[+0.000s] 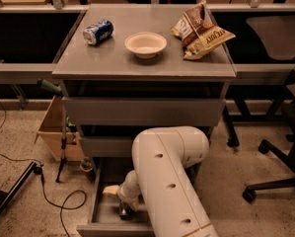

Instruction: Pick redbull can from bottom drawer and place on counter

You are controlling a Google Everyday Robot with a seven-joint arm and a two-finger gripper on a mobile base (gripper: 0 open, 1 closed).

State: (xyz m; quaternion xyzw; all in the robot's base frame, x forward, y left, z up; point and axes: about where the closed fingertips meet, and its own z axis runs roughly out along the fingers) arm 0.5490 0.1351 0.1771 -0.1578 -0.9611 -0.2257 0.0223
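Note:
The bottom drawer (103, 216) is pulled open at the foot of the grey cabinet. My white arm reaches down into it from the front. My gripper (122, 205) is low inside the drawer near its left side, mostly hidden by the wrist. A small dark, silvery shape (125, 212) sits right under the wrist; I cannot tell whether it is the redbull can. The counter (137, 63) above holds other items.
On the counter lie a wider dark-blue soda can (97, 32) on its side, a white bowl (145, 44) and chip bags (201, 28). A cardboard box (55, 132) and cables lie on the floor at left. Office chair bases (275, 177) stand at right.

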